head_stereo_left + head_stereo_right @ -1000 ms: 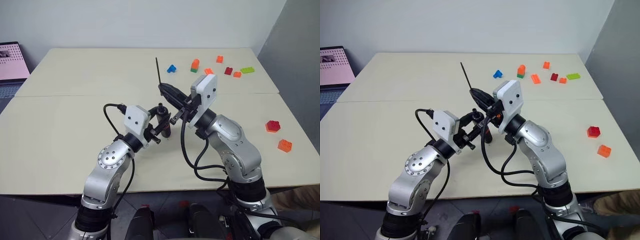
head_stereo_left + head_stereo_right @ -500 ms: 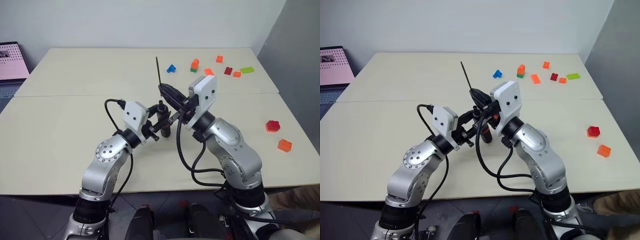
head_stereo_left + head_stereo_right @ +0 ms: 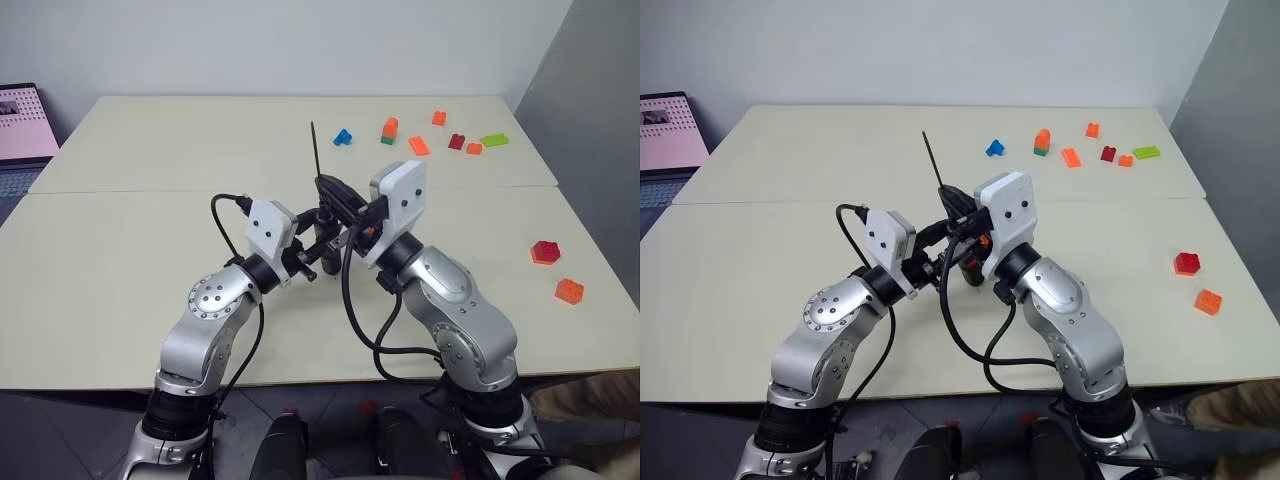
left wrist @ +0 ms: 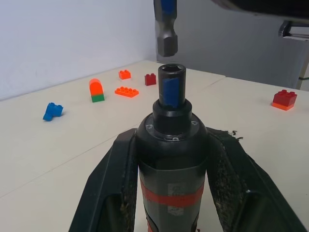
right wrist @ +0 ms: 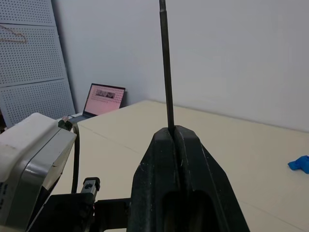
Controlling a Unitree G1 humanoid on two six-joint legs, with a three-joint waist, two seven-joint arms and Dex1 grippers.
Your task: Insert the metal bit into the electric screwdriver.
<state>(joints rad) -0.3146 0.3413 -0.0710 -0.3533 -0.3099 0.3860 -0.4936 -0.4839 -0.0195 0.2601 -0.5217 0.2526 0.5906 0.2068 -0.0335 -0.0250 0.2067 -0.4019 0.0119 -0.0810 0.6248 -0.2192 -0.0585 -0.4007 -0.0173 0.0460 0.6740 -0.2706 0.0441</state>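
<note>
The electric screwdriver (image 4: 172,159), black with a red band, stands upright above the table's middle with my left gripper (image 3: 322,238) shut on its body. Its open socket (image 4: 172,72) faces upward. My right gripper (image 3: 331,189) is shut on the metal bit (image 3: 315,150), a thin dark rod (image 5: 166,63) that sticks up past the fingers. In the left wrist view, the bit's lower hex end (image 4: 165,36) hangs just above the socket, a small gap apart and slightly off to one side. The two grippers sit close together, right one above the left.
Small toy bricks lie at the table's far right: a blue one (image 3: 343,137), an orange-and-green one (image 3: 389,130) and several more. A red brick (image 3: 545,252) and an orange one (image 3: 569,291) lie near the right edge. A laptop (image 3: 22,125) sits off the far left.
My right wrist has turned and shifted slightly left, bringing the bit closer over the screwdriver. The left gripper has kept its place with the screwdriver.
</note>
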